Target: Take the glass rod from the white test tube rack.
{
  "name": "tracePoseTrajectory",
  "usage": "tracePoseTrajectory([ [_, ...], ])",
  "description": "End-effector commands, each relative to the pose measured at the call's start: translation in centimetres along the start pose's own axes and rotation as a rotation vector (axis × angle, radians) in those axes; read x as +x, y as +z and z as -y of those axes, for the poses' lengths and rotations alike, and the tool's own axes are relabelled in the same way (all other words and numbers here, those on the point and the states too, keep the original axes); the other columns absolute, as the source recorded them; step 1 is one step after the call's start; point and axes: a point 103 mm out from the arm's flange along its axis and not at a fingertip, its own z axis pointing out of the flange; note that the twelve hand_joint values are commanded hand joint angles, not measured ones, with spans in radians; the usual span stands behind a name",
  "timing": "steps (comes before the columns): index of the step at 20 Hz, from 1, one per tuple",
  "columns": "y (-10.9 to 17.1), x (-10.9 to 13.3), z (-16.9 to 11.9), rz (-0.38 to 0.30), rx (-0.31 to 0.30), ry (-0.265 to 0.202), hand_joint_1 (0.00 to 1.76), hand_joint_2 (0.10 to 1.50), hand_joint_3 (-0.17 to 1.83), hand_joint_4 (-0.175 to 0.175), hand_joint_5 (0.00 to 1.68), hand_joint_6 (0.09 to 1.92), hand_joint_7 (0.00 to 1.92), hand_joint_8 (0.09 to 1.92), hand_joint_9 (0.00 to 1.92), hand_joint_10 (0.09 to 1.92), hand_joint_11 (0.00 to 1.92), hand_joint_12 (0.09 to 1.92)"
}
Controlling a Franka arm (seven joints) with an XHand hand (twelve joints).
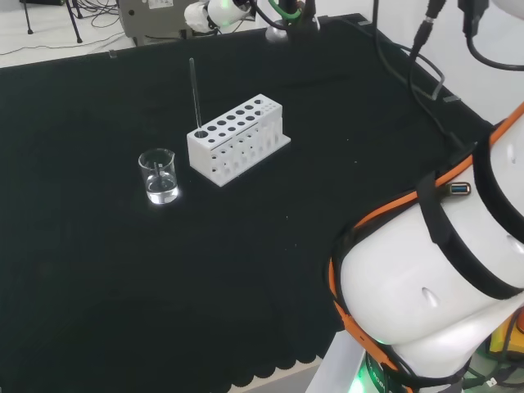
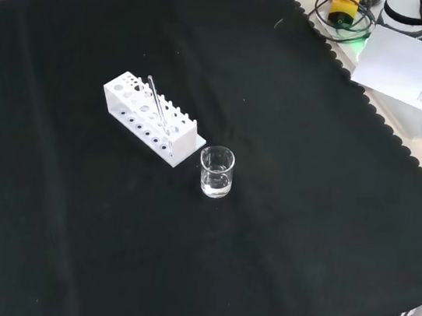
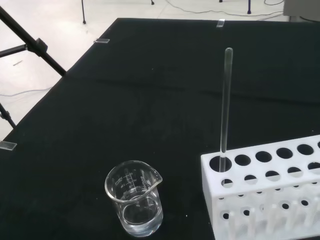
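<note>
Standing upright in an end hole of the white plastic test tube rack, the thin clear glass rod rises well above it, untouched. Small clear glass beaker with a little clear liquid sits just beside that rack end on the black cloth. Robot hand's state: open and empty.

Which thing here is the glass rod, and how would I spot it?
Find the white test tube rack in the middle of the black cloth. The glass rod stands upright in the corner hole at the rack's end nearest the small beaker. It is the one thin clear stick; the other holes are empty.
</note>
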Motion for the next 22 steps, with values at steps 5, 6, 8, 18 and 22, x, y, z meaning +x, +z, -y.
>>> tracePoseTrajectory([
  [5,1.7,-0.5,-4.6,0.0,0.003,-0.075,0.47,1.02,0.32,-0.161,0.3,0.09,0.22,0.87,0.4,0.89,0.06,1.49],
  [6,1.9,-0.8,-5.0,-0.001,0.008,-0.08,0.47,1.02,0.32,-0.161,0.3,0.09,0.22,0.87,0.42,0.89,0.06,1.49],
  [8,2.4,-1.4,-5.8,-0.005,0.017,-0.089,0.47,1.02,0.32,-0.161,0.3,0.09,0.23,0.87,0.44,0.89,0.07,1.49],
  [18,4.1,-3.4,-9.4,-0.014,0.062,-0.112,0.47,1.03,0.31,-0.164,0.32,0.1,0.26,0.87,0.5,0.91,0.09,1.48],
  [22,4.7,-3.8,-10.5,-0.008,0.076,-0.121,0.47,1.03,0.31,-0.17,0.34,0.12,0.29,0.88,0.52,0.92,0.12,1.47],
])
